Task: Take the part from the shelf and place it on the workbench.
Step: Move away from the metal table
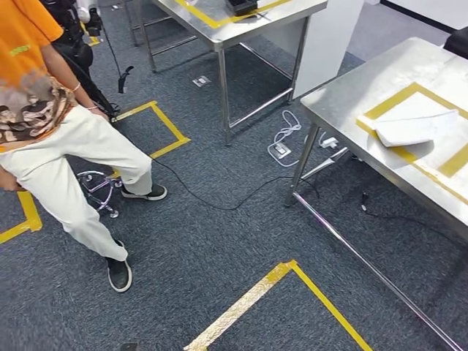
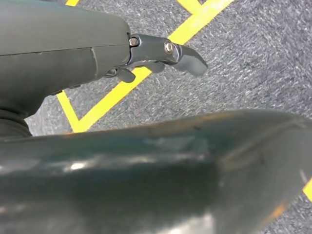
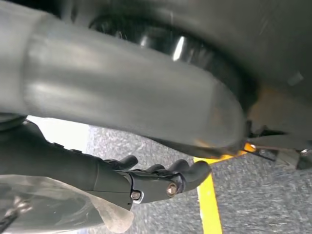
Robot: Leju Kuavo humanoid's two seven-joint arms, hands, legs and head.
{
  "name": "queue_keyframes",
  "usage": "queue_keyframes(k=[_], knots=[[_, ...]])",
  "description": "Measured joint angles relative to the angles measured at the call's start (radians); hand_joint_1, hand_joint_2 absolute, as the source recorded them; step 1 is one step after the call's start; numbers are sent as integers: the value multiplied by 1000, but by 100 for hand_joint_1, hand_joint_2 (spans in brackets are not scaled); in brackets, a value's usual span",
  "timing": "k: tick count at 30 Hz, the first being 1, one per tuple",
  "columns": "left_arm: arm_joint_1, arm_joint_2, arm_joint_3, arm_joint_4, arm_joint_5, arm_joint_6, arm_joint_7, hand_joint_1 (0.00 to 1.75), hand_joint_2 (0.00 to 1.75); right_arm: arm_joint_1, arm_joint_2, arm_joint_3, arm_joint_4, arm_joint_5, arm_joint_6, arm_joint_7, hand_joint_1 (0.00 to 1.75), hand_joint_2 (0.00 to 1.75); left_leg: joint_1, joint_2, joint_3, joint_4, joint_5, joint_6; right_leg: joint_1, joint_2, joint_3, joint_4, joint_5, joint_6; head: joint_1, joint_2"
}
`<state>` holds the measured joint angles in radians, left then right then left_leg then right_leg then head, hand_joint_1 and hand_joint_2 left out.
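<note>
Holding nothing in the right hand, fingers curling in empty air. Hanging over carpet with left hand fingers loosely apart, gripping nothing. Standing well apart from the counter.

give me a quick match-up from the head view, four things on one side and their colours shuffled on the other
Things:
1. person's shirt
2. person's trousers
3. floor tape square
4. workbench

Colours:
A. yellow
B. silver metal
C. orange
D. off-white

Pairs: 1-C, 2-D, 3-A, 4-B
</note>
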<state>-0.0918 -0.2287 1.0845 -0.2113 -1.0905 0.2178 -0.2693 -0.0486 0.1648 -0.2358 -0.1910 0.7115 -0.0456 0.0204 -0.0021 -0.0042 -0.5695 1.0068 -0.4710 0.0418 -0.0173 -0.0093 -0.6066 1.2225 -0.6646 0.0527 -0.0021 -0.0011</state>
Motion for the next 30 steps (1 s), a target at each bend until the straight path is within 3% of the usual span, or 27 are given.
queue_keyframes(k=[1, 2, 3, 4, 6, 8, 10, 12, 14, 16, 17, 18, 19, 21, 23, 25, 27, 29, 30], knots=[[0, 0, -1, 0, 0, 0, 0, 0, 0, -1, 0, 0, 0, 0, 1, -1, 0, 0, -1, -13, 0, 0, 0, 1, 1, 4, -28, 50, -10, -1, 0, 0], [1, -1, -3, 0, 0, -1, 0, 0, 0, -2, 0, 0, 0, 0, 3, -1, 0, 0, -2, -27, 1, 0, 0, 1, 2, 6, -40, 65, 0, -3, 0, 0], [1, -1, -4, 0, 0, -2, 0, 0, 0, -3, 0, 0, 0, 0, 7, -2, 0, 0, -3, -42, 2, 1, 0, 1, 3, 9, -33, 38, 30, -6, 0, 0], [1, -1, -5, 0, 0, -2, 1, 0, 0, -4, 0, 0, 0, 1, 10, -1, 0, 0, -4, -58, 3, 2, 0, 1, 3, 17, -9, -23, 72, -10, 0, 0], [-1, -2, -8, 0, 0, -2, 1, 0, 0, -2, 0, 0, 1, 2, 16, 0, 0, 0, -5, -88, 1, 7, -1, -2, 0, 62, 46, -155, 129, -19, 0, 0], [-1, -4, -9, 0, 0, -1, 1, 0, 0, -1, 0, 0, 2, 3, 18, 0, 0, 0, -3, -110, -8, 12, 1, -13, 0, 91, 73, -211, 137, -24, 0, 0], [2, -4, -10, 0, 0, 1, 1, 0, 0, -1, 0, 0, 2, 3, 19, 0, 0, 0, 0, -127, -15, 12, 5, -25, 0, 74, 81, -218, 139, -31, 0, 0], [4, -4, -10, 0, 1, 3, 1, 0, 0, -1, 1, 0, 2, 4, 19, -1, 0, 0, -4, -93, -26, 34, -11, -36, -4, 49, 86, -225, 143, -42, -5, 0], [2, -4, -10, 0, 2, 3, 1, 0, 0, 2, 1, 0, 2, 5, 19, -2, 0, 0, -4, -32, -71, 133, -67, -46, -4, 18, 91, -230, 142, -51, -12, 0], [0, -4, -10, 0, 2, 3, 1, 0, 0, 5, 1, 0, 2, 6, 19, -2, 0, 0, 3, -10, -129, 261, -121, -56, -3, -15, 93, -229, 138, -54, -14, 0], [1, -4, -10, 0, 2, 3, 1, 0, 0, 5, 1, 0, 2, 6, 19, -3, 0, 0, 7, -6, -141, 287, -123, -59, -3, -30, 95, -229, 136, -54, -14, 0], [3, -4, -10, 0, 2, 3, 1, 0, 0, 5, 0, 0, 2, 6, 20, -3, 0, 0, 11, -2, -132, 273, -104, -61, -3, -44, 98, -229, 133, -52, -15, 0], [4, -3, -10, 0, 2, 3, 1, 0, 0, 4, 1, 0, 2, 7, 20, -3, 0, 0, 13, 7, -105, 221, -70, -62, -3, -57, 102, -229, 130, -50, -15, 0], [3, -3, -10, 0, 2, 3, 1, 0, 0, 4, 1, 0, 2, 9, 20, -3, 0, 0, 8, 49, -35, 84, -15, -57, -1, -79, 110, -228, 121, -39, -15, 0], [0, -4, -10, 0, 2, 3, 1, 0, 0, 3, 2, 0, 2, 10, 20, -3, 0, 0, 0, 76, -3, 19, -7, -46, 4, -101, 113, -230, 112, -26, -14, 0], [1, -4, -10, 0, 2, 3, 1, 0, 0, -1, 2, 0, 2, 11, 20, -3, 0, 0, -2, 59, -3, 14, -11, -32, 5, -120, 126, -234, 107, -16, -11, 0], [4, -4, -10, 0, 2, 3, 1, 0, 0, -4, 2, 0, 2, 13, 23, -5, 0, 0, 1, 37, -2, 8, -7, -19, 1, -88, 125, -213, 85, -7, -6, 0], [2, -4, -10, 0, 2, 3, 1, 0, 0, -3, 3, 0, 2, 15, 29, -9, 0, 0, 5, 14, -1, 4, -3, -8, -2, -23, 73, -109, 27, -3, 2, 0], [0, -5, -10, 0, 2, 3, 1, 0, 0, -1, 3, 0, 2, 16, 32, -11, 0, 0, 5, 2, -2, 4, -3, -6, -2, -5, 37, -38, -3, -3, 4, 0]])
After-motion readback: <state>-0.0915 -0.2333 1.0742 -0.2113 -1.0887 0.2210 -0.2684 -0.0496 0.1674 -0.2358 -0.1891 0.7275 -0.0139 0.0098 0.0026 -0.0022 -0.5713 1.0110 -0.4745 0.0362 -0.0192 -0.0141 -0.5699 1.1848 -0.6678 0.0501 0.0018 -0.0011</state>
